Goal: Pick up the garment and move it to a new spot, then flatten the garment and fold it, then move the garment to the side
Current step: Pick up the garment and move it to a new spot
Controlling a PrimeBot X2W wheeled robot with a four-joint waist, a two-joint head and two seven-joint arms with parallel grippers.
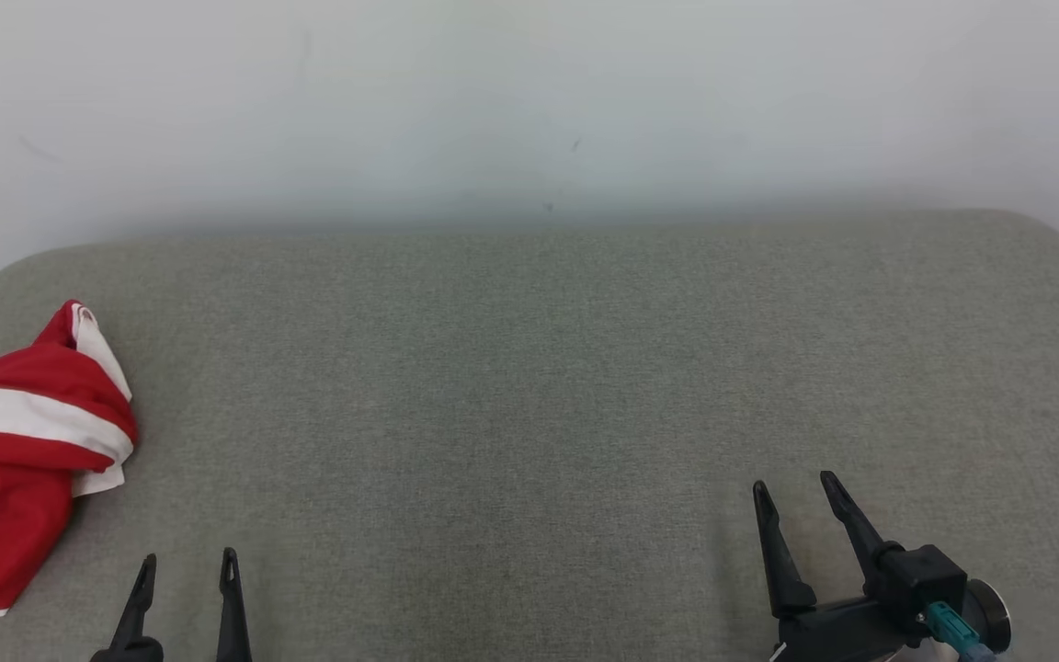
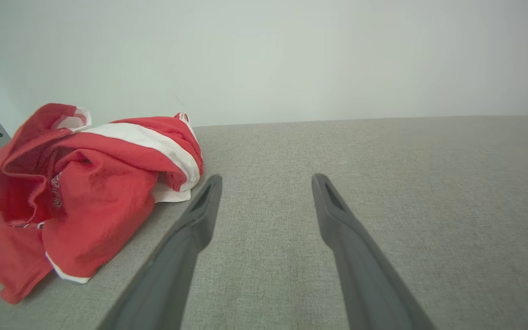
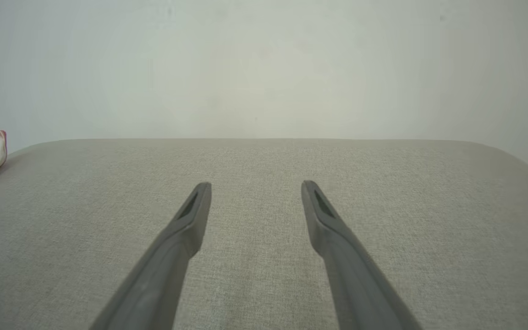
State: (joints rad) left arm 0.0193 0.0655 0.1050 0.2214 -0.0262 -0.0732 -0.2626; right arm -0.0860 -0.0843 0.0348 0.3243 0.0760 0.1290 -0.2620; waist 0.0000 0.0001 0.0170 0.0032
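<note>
A pale wall (image 1: 529, 92) stands behind a wide table (image 1: 529, 368) covered in grey cloth with rounded far corners. The garment (image 1: 24, 450), red with white bands, lies crumpled in a heap at the table's left end. In the left wrist view part of it seems to spill over that edge.

The right hand (image 1: 794, 483) sits at the near right, well apart from the heap, its two fingers spread and holding nothing. The left hand (image 1: 189, 556) is at the near left, just beside the garment but not touching it, also spread wide and empty.

The garment looks light, soft and limp. It will likely sag and unfurl when lifted, so a pinch on a raised fold near the top of the heap, such as the white-banded ridge, seems the best hold.
</note>
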